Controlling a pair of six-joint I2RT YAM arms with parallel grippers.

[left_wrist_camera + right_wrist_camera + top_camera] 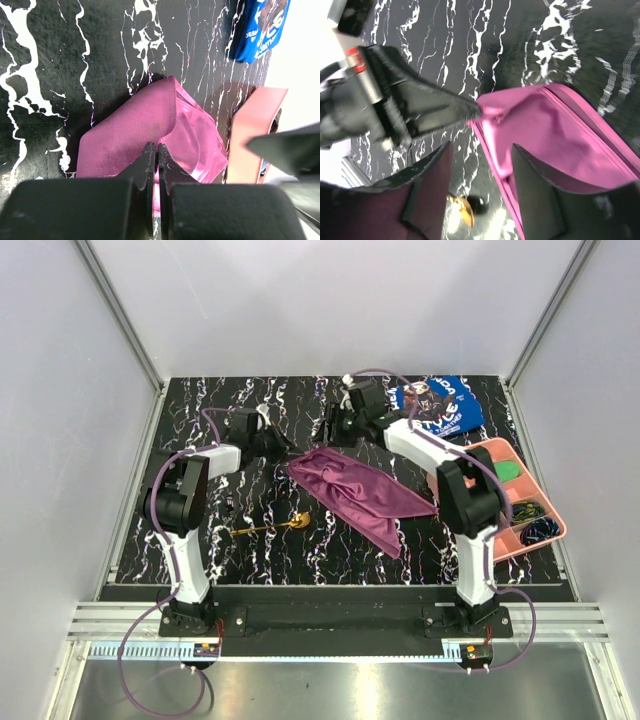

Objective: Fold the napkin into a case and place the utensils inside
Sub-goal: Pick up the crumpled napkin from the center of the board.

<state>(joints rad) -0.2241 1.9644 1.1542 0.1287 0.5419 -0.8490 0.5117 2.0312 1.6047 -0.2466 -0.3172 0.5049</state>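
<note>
The plum-purple napkin (362,495) lies folded in a long diagonal band in the middle of the table. My left gripper (288,449) is shut on its upper-left corner; in the left wrist view the black fingertips (150,155) pinch the cloth (130,135). My right gripper (333,428) hovers just behind that corner, open. In the right wrist view the napkin's edge (560,135) runs under the gap of the gripper (480,152), with nothing held. The gold spoon (272,528) lies on the table in front of the left gripper, apart from the cloth; its bowl (463,210) shows below.
A pink compartment tray (478,450) with small items sits at the right edge, next to the napkin's lower end. A blue printed cloth (445,405) lies at the back right. Walls enclose the black marbled table (230,570).
</note>
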